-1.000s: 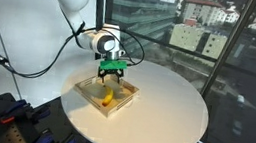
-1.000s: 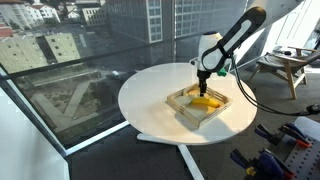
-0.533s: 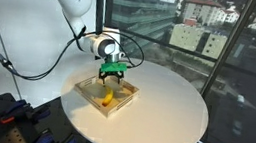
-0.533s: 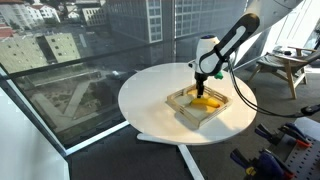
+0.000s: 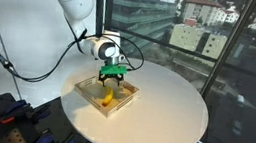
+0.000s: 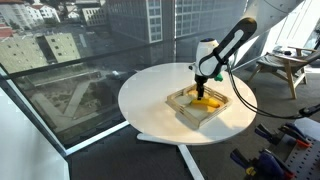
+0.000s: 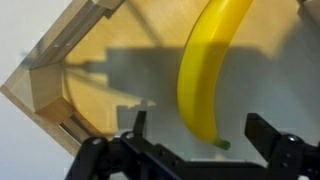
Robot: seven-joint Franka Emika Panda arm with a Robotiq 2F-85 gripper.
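- The end effector [image 7: 200,132] is seen with jaws spread wide and nothing held; its fingers and their linkages are shown in the wrist view.
- The banana [image 7: 205,70] is laid in the wooden tray [image 7: 45,85] beneath the jaws, its upper end cut off by the frame.
- In an exterior view, the banana [image 6: 208,102] is partly hidden by the end effector [image 6: 203,88].
- The tray is carried by the round white bench [image 5: 163,107].

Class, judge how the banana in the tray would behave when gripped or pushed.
The banana looks firm, probably stiff when lifted. Its smooth curved skin may slip. Pushed, it likely slides until the tray wall stops it.
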